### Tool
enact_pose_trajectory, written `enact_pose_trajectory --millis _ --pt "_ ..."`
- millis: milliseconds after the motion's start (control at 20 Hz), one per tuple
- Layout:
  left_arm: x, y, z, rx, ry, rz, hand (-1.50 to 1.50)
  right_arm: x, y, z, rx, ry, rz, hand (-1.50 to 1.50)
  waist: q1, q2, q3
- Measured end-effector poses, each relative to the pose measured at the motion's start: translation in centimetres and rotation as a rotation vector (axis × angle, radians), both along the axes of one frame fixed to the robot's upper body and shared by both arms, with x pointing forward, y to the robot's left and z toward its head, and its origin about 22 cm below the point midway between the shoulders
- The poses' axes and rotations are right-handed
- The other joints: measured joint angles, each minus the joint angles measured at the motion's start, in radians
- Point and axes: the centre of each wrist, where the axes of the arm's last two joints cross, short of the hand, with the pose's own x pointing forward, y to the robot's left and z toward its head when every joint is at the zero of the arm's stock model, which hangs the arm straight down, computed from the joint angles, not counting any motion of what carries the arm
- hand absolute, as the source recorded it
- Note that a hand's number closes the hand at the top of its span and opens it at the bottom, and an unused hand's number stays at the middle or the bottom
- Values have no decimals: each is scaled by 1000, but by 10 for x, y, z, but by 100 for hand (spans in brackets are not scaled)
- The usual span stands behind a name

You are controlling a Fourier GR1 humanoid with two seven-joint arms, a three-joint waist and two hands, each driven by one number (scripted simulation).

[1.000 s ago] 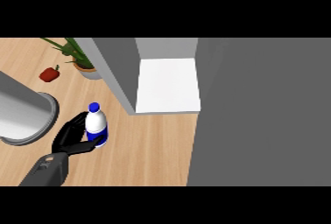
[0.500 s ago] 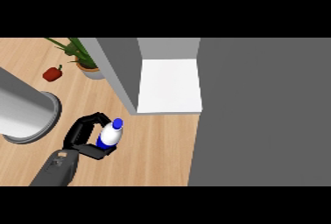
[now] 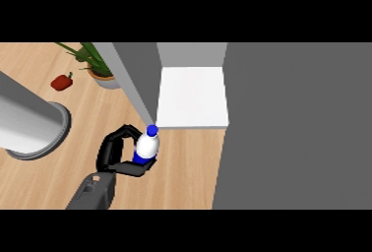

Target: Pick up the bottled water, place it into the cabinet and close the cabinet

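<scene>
Clasping the bottled water (image 3: pixel 147 146) in the left hand (image 3: pixel 118 153), wrapping curled fingers (image 3: pixel 110 145) round the lower body and leaving the blue cap showing. Holding it just in front of the cabinet (image 3: pixel 138 74), close to the front corner of the white shelf (image 3: pixel 193 96), with the cap tipping toward that corner. Seemingly carrying it clear of the tabletop (image 3: pixel 181 167), though hard to be sure from this steep angle.

Carrying toward the opening now, by the look of it. Doing this well probably means swinging further across the cabinet's mouth, away from the grey side wall, before pushing in. Also bringing the bottle upright, lifting the base over the shelf edge, and setting it down deep enough for the door to shut. Watching that cap near the corner: risking a knock there if going straight in. Taking the big grey panel (image 3: pixel 291 123) beside the shelf for the open door, though not certain of that.

Compared with half a second ago: sitting closer to the cabinet, having travelled from further out over the tabletop. Compared with a second ago: gone from beside the large grey cylinder (image 3: pixel 29 123) far from the cabinet, and leaning more. Seeing no change in the potted plant (image 3: pixel 98 69) or the red pepper (image 3: pixel 62 82).
</scene>
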Motion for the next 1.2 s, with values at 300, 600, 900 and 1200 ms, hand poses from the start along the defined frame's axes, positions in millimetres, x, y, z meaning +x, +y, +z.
enact_pose_trajectory --millis 300,600,900,1200 --pt "9 -40 27 -86 -13 15 150 -2 1 -2 8 4 4 -150 -1 0 0" --pt "10 -86 69 -147 0 -4 150 -4 3 -4 9 9 10 -150 -2 0 -1" --pt "24 -119 111 -166 17 -9 150 -3 3 -3 18 0 -2 -150 -4 3 -1" --pt "35 -144 136 -124 28 21 150 -8 0 -8 8 2 -2 -150 -10 4 -1"
